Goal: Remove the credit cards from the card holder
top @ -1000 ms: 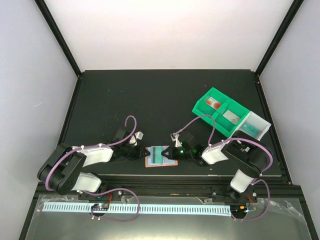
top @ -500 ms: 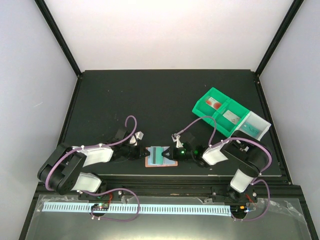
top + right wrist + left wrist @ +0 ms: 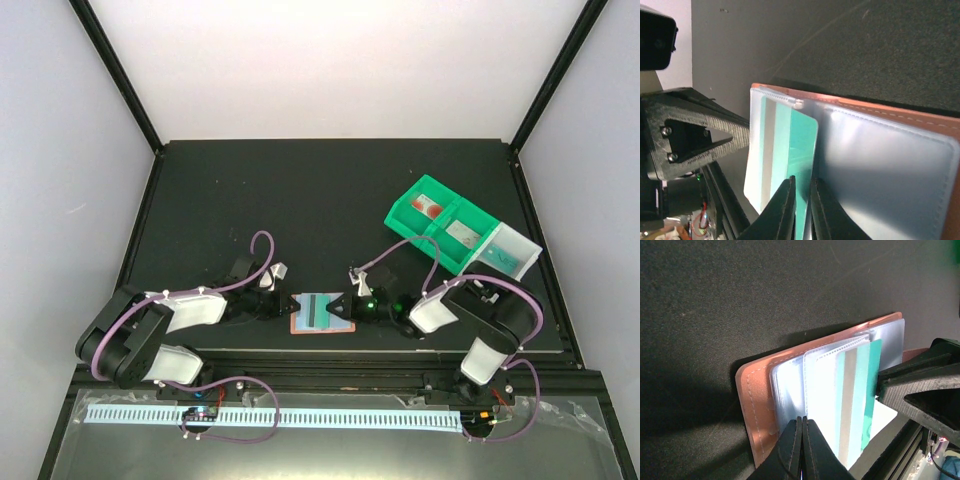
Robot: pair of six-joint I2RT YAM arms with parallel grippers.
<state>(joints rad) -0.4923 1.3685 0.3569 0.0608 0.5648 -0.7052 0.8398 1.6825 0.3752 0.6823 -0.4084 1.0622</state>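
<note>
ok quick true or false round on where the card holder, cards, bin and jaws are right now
1. The card holder lies open between the left gripper and the right gripper. True.
2. The green bin sits on the left side of the table. False: it is on the right, farther back.
3. A teal card sits among the holder's clear sleeves. True.
4. The left gripper's jaws gape wide. False: they are closed together at the sleeves.
5. The card holder is inside the bin. False: it lies on the table by the near edge.
</note>
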